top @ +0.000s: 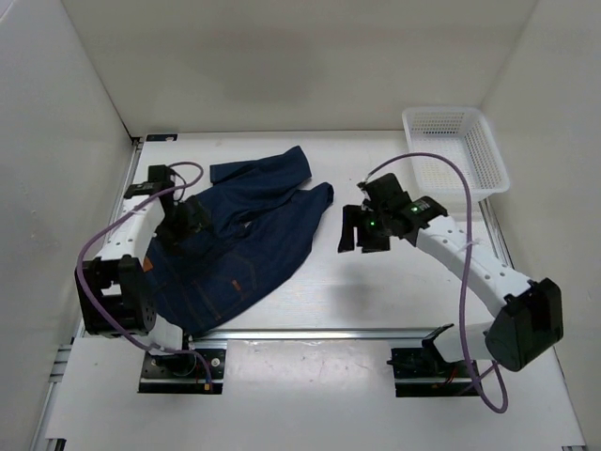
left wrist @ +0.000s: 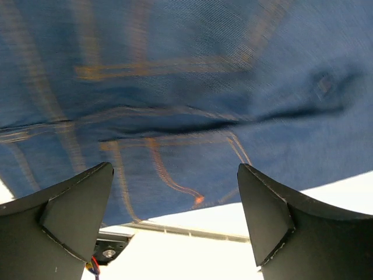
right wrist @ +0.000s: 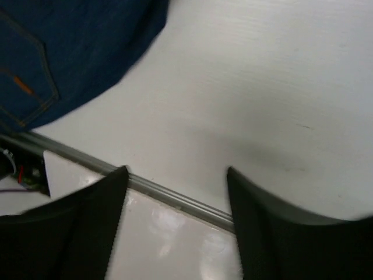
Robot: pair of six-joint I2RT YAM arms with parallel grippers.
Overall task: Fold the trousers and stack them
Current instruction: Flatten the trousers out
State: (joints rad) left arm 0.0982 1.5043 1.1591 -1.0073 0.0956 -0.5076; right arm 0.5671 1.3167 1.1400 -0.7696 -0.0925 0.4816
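The dark navy jeans (top: pixel 249 235) lie crumpled on the left half of the white table, legs bunched toward the back. Tan seams and a pocket show in the left wrist view (left wrist: pixel 186 87) and in the right wrist view (right wrist: pixel 58 58). My left gripper (top: pixel 185 225) hovers over the jeans' left part, open with nothing between the fingers (left wrist: pixel 78 213). My right gripper (top: pixel 362 235) is open and empty above bare table, just right of the jeans' right edge.
A white mesh basket (top: pixel 455 150) stands at the back right. White walls close in the table on the left, back and right. An aluminium rail (top: pixel 319 334) runs along the near edge.
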